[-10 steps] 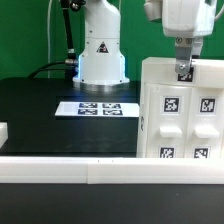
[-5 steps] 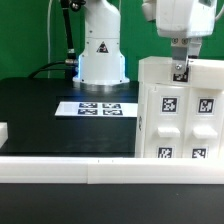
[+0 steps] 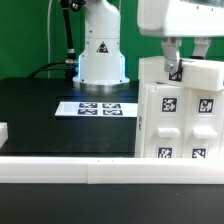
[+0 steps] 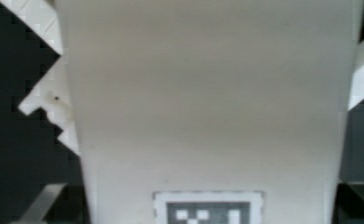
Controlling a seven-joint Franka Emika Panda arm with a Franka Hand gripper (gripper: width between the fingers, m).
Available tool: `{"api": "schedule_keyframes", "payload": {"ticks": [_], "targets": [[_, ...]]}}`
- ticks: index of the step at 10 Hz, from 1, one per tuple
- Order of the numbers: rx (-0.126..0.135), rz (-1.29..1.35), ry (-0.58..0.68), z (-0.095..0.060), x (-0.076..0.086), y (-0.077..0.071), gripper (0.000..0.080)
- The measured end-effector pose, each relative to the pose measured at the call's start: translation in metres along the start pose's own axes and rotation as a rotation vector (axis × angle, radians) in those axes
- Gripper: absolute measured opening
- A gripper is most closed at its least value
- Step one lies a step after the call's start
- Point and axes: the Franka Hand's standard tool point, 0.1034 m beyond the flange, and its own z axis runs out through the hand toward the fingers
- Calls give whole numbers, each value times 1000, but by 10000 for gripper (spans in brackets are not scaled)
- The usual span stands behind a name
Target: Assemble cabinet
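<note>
Where the exterior view looks across the black surface [image 3: 40,115], the cabinet [image 3: 180,110] stands upright at that view's right, its front set with blocks carrying black-and-white tags. The tool [image 3: 178,68] sits at the cabinet's top edge, with a tagged white piece [image 3: 176,70] showing between its fingers; whether the fingers grip that piece or merely flank it I cannot tell. The marker board [image 3: 97,108] lies flat on the surface in front of the arm's white base [image 3: 102,55], its right end reaching the cabinet's left edge in view. A long white rail [image 3: 70,168] runs along the near edge. In the wrist view, the white piece between the fingers [image 4: 205,100] fills most of the picture, blurred, with part of a tag [image 4: 211,210] at one edge; the fingers cannot be made out clearly there.
</note>
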Motion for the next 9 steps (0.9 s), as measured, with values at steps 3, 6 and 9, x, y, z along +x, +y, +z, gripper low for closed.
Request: {"api": "schedule_keyframes", "payload": {"ticks": [3,6,9], "targets": [[0,203,0,0,0,0,560],[-8,484,24,1,0,-3,560],[-9,706,42,1,1,-3,560]]}}
